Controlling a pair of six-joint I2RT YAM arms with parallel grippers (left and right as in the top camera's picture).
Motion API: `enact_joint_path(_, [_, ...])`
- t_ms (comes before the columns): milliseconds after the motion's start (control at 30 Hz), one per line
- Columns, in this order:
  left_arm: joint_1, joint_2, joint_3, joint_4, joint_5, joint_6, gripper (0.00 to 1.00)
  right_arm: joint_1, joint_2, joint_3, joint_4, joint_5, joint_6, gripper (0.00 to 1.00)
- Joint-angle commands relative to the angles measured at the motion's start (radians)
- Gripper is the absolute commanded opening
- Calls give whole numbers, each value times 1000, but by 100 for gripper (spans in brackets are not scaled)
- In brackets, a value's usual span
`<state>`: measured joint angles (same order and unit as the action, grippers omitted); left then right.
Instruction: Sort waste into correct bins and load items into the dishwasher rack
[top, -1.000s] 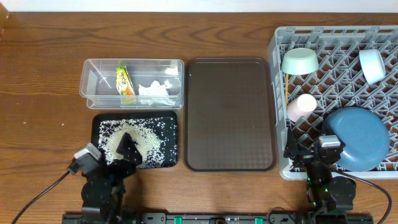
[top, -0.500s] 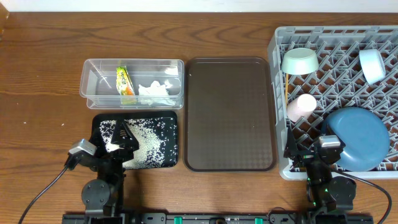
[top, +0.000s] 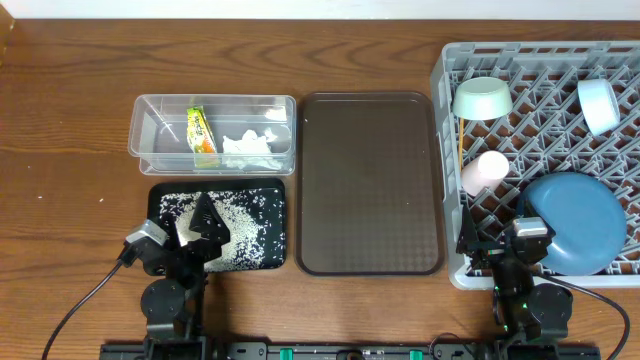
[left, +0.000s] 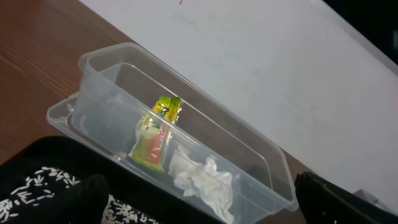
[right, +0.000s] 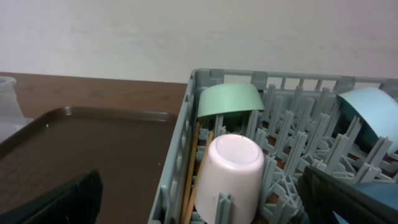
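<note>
The yellow-green wrapper (top: 201, 135) and the white tissue (top: 248, 148) lie in the clear bin (top: 160, 125). Rice grains (top: 245, 218) cover the black tray (top: 155, 200). My left gripper (top: 198, 228) hangs open over that tray's near left part, holding nothing. Its wrist view looks at the wrapper (left: 155, 134) and tissue (left: 202, 180) in the clear bin (left: 118, 81). The grey rack (top: 540, 50) holds the mint bowl (top: 482, 98), light blue bowl (top: 599, 105), pink cup (top: 485, 170), dark blue plate (top: 572, 222) and chopsticks (top: 460, 145). My right gripper (top: 505, 245) is open and empty at the rack's near edge, facing the cup (right: 233, 171).
A brown serving tray (top: 369, 182) lies between the bins and the rack, with nothing on it. Bare wooden table (top: 60, 150) stretches to the left of the bins and behind them.
My left arm has shifted a little over the black tray's near left corner, its gripper staying open. The right arm and all the objects have not moved.
</note>
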<state>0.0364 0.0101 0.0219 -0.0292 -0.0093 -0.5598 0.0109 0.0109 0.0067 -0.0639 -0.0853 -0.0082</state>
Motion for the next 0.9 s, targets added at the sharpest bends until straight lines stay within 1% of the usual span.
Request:
enact_joint_path(0, [-4,-8,-18,-43,0,93,98,9,-5,-2,-4,6,-8,99])
enact_joint_path(200, [-32,-8,-18,-43,1,328,98,9,-5,-2,-4,6,-8,99])
enact_joint_path(333, [-41,-8,-18,-43,1,423,98,9,-5,-2,-4,6,-8,99])
enact_joint_path(500, [-44,-8,-18,-44,-1,479,98,9,-5,-2,-3,6,-8,99])
enact_joint_path(867, [-44,-8,-18,-43,-1,485,98,9,-5,-2,-4,6,-8,99])
